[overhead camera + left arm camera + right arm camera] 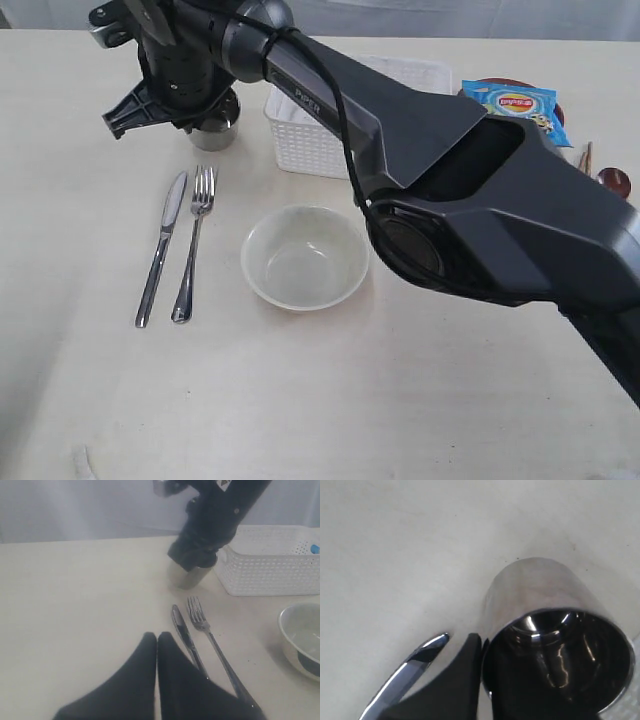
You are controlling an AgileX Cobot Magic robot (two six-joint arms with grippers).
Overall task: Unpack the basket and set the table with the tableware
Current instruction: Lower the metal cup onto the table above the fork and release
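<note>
My right arm reaches across to the far left, where my right gripper (200, 105) is shut on the rim of the shiny steel cup (216, 131). One finger (467, 655) lies against the outside of the cup (540, 595); the other is hidden. The cup (187, 576) is upright, on or just above the table (90, 200). Below it lie the knife (163, 245) and fork (193, 245) side by side, then the cream bowl (305, 257). The white basket (310, 140) stands behind the bowl. My left gripper (157, 637) is shut and empty, held up near the table's near edge.
A blue snack packet (518, 105) lies at the far right on a brown plate (558, 108). Near it are wooden chopsticks (586, 158) and a red-brown spoon (615, 180). My right arm's dark body crosses over the basket and the table's right half.
</note>
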